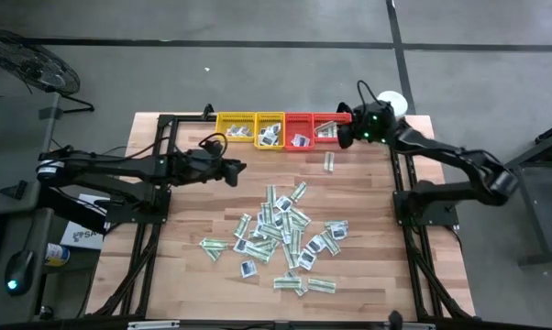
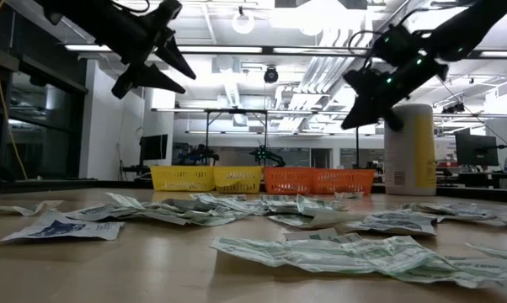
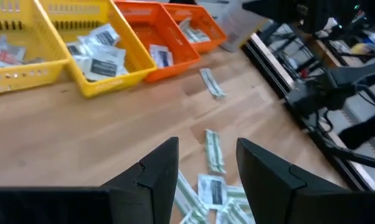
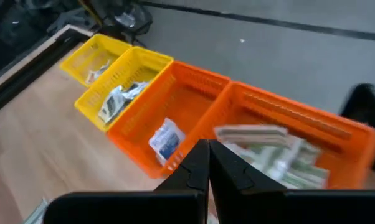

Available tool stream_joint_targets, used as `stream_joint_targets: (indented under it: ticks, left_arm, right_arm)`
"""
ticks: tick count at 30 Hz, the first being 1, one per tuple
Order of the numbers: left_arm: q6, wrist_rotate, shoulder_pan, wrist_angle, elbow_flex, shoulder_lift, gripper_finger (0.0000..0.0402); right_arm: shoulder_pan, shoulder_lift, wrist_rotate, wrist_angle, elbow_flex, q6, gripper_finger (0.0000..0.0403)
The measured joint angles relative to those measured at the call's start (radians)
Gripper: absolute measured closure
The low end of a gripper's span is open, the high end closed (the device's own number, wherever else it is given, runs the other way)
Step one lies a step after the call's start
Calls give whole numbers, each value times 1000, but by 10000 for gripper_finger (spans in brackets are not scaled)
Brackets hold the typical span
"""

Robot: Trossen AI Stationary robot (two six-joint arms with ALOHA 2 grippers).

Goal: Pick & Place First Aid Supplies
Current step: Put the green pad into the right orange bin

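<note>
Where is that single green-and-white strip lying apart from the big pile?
From above, the lone strip lies at the table's far side, just before the red trays.

Wooden counter [image 1: 368,275] with a plank top fills the middle of the high view, over a grey concrete floor [image 1: 258,73].

Four plastic trays sit in a touching row at the upper centre of the frame, along the counter's far edge: two yellow trays [image 1: 237,125] [image 1: 270,127] to the left, two red-orange trays [image 1: 300,128] [image 1: 327,125] to the right.

Tall white-and-yellow canister [image 2: 410,150] stands upright at the right of the low view, just right of the tray row.

Fan [image 1: 28,64] on the floor, upper left corner of the high view.
</note>
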Motion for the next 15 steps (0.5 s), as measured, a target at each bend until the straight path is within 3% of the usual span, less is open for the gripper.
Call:
stream_joint_targets:
  ticks: [6,11,15]
  left_arm:
    - [-37,0,0,-2,0,40,241]
    - [-57,32,0,-1,0,69,241]
    - [-58,33,0,12,0,72,241]
  right_arm:
    - [10,98,-136,-2,33,-64,403]
    - [39,96,-264,-76,39,-293,401]
    - [89,96,-252,-232,39,-496,372]
